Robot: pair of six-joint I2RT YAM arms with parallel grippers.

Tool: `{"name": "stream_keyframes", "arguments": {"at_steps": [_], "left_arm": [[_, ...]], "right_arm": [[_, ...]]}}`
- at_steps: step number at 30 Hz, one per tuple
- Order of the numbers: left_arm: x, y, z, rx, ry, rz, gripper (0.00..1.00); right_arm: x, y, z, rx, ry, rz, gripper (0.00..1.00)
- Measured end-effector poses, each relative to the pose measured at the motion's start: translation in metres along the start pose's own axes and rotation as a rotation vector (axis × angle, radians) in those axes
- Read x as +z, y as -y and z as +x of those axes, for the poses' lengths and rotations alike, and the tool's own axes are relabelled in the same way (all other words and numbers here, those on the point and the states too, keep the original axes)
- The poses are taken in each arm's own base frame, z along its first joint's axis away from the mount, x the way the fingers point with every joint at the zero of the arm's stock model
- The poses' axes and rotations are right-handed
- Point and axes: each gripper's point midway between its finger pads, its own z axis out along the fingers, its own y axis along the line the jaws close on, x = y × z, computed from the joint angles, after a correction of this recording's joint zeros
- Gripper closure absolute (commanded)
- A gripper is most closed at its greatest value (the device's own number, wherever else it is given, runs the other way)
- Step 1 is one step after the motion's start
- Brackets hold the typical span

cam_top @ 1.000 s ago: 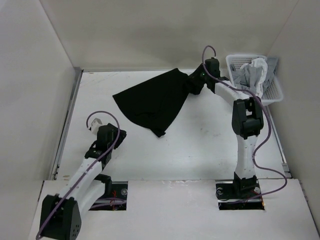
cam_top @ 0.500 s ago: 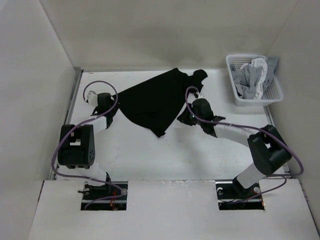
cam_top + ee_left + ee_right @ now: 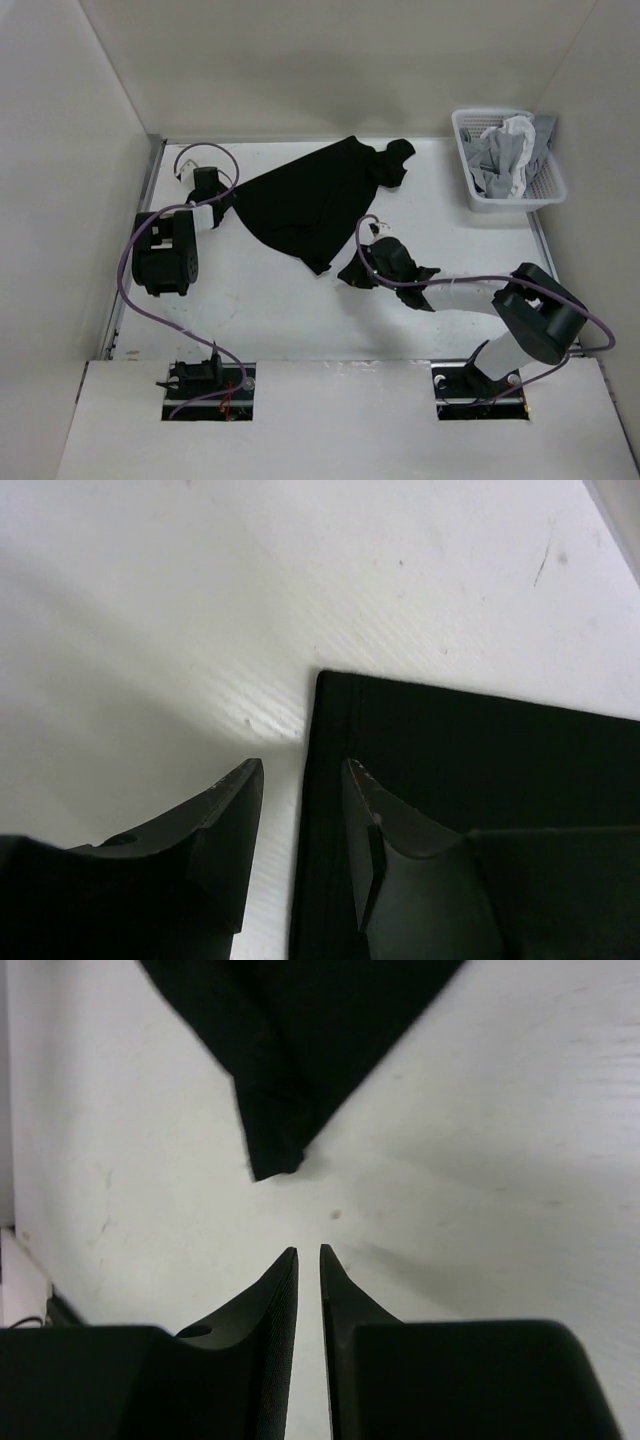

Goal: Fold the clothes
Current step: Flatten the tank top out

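Observation:
The clothes (image 3: 310, 200), one plain black garment, lie spread flat on the white table, with a pointed corner toward the front. My left gripper (image 3: 222, 203) is low at the garment's left corner. In the left wrist view that gripper (image 3: 300, 770) stands open, with the garment's (image 3: 480, 770) hemmed edge lying between the jaws and its right finger over the cloth. My right gripper (image 3: 348, 275) is just right of the front corner. The right wrist view shows my right gripper (image 3: 308, 1250) open only by a narrow slit, empty, a short way from the garment's (image 3: 300, 1040) tip.
A white basket (image 3: 548, 192) stands at the far right with light grey and white garments (image 3: 505, 150) heaped in it. White walls close in the table (image 3: 270, 300) at the back and on both sides.
My right gripper left the garment's far right corner and swung down to its front tip. My left arm reached from the front to the garment's left corner. Both jaws narrowed.

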Motion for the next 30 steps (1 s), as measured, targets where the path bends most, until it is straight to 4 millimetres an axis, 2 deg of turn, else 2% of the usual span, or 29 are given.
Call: {"name": "stream_keyframes", "arguments": {"at_steps": [3, 8, 16, 24, 30], "left_arm": [[0.008, 0.002, -0.008, 0.047, 0.001, -0.008, 0.68], [0.022, 0.012, -0.023, 0.123, 0.008, -0.013, 0.69], [0.034, 0.008, -0.018, 0.230, -0.023, -0.057, 0.70], [0.042, 0.016, -0.018, 0.279, -0.034, -0.059, 0.79], [0.042, 0.015, -0.017, 0.283, -0.036, -0.065, 0.92]], "right_arm": [[0.000, -0.017, 0.011, -0.017, -0.010, -0.042, 0.81], [0.000, -0.030, 0.022, -0.028, -0.017, -0.067, 0.80], [0.000, -0.030, 0.018, -0.029, 0.005, -0.061, 0.74], [-0.004, -0.035, 0.012, -0.027, 0.028, -0.072, 0.72], [-0.008, -0.040, 0.002, -0.023, 0.061, -0.080, 0.57]]}}
